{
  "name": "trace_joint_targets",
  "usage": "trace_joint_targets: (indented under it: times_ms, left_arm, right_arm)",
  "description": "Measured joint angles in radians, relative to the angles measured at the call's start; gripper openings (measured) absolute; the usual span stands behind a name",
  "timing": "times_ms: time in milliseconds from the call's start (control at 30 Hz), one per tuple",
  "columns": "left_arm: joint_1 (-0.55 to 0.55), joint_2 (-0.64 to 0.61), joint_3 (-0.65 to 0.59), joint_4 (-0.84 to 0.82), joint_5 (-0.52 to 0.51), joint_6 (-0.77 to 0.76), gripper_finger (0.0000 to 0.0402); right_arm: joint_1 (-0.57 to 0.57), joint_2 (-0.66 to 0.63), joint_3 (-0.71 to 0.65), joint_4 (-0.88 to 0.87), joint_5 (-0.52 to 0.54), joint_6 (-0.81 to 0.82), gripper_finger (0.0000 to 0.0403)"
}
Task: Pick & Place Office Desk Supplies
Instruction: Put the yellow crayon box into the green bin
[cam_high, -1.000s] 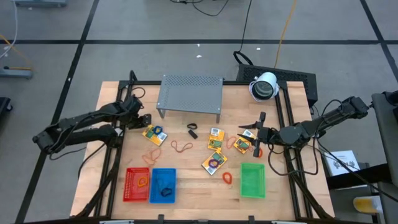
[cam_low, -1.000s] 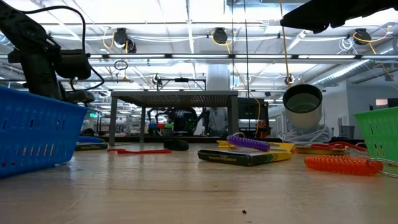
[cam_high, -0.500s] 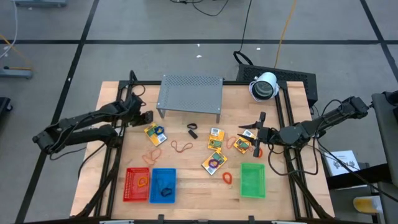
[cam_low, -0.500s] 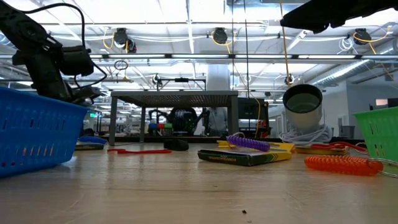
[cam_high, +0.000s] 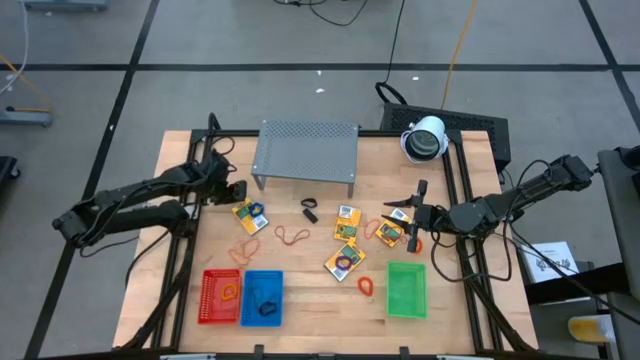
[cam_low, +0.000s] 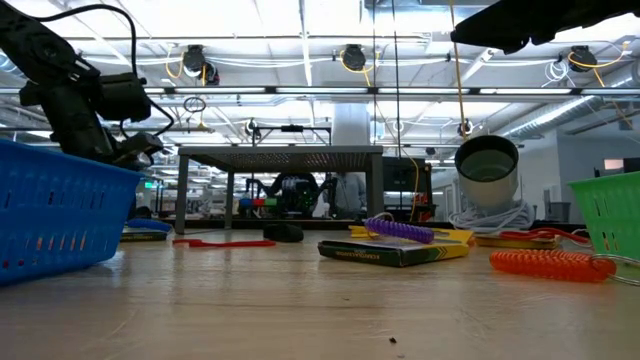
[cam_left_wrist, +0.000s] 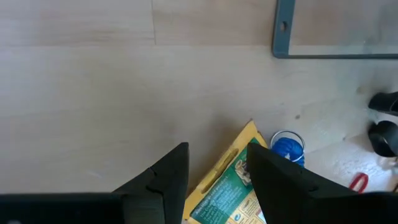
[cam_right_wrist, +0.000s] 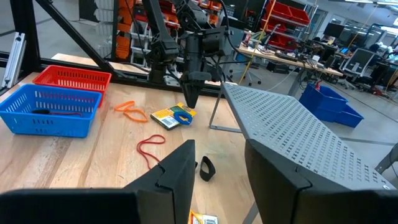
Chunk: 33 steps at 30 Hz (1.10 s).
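Several yellow-orange packets lie flat on the wooden table (cam_high: 180, 160), among them one with a blue ring (cam_left_wrist: 287, 147) on it at the left (cam_high: 248, 214) and others mid-table (cam_high: 342, 262). A black clip (cam_high: 309, 210), a red rubber band (cam_high: 291, 236) and an orange one (cam_high: 245, 247) lie between them. My left gripper (cam_high: 232, 190) (cam_left_wrist: 217, 149) hangs open, pointing steeply down, just above the left packet's far corner (cam_left_wrist: 249, 127). My right gripper (cam_high: 415, 208) (cam_right_wrist: 219, 146) stands open and level above the right side, holding nothing.
A grey perforated shelf (cam_high: 306, 150) stands at the back. Red (cam_high: 221, 297), blue (cam_high: 262, 298) and green (cam_high: 406, 290) mesh baskets line the near edge. A white cylinder (cam_high: 424, 138) sits at the back right. An orange coil (cam_high: 365, 286) lies beside the green basket.
My left gripper has tipped a little at the wrist while staying over the left packet; its fingers stay open. Nothing on the table has moved except the left packet and its blue ring, slightly to the right.
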Motion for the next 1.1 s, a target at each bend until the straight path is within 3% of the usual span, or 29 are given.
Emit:
trace_joint_targets:
  times_ms: [233, 667, 800, 967, 1100]
  left_arm:
    - [-0.009, 0.0, 0.0, -0.009, 0.058, 0.016, 0.017]
    - [-0.076, 0.002, 0.0, -0.166, 0.054, 0.018, 0.0167]
    - [-0.089, 0.002, 0.0, -0.166, 0.052, 0.018, 0.0123]
    - [-0.097, 0.002, 0.0, -0.163, 0.052, 0.017, 0.0019]
    - [-0.098, 0.002, 0.001, -0.162, 0.056, 0.01, 0.001]
  right_arm:
    - [0.0, 0.0, 0.0, 0.0, 0.0, 0.0, 0.013]
    - [0.0, 0.0, 0.0, 0.002, 0.0, 0.003, 0.013]
    - [0.0, 0.0, 0.0, 0.01, 0.0, 0.02, 0.013]
    - [0.0, 0.0, 0.0, 0.009, 0.0, 0.025, 0.013]
    - [0.0, 0.0, 0.0, 0.009, 0.0, 0.025, 0.013]
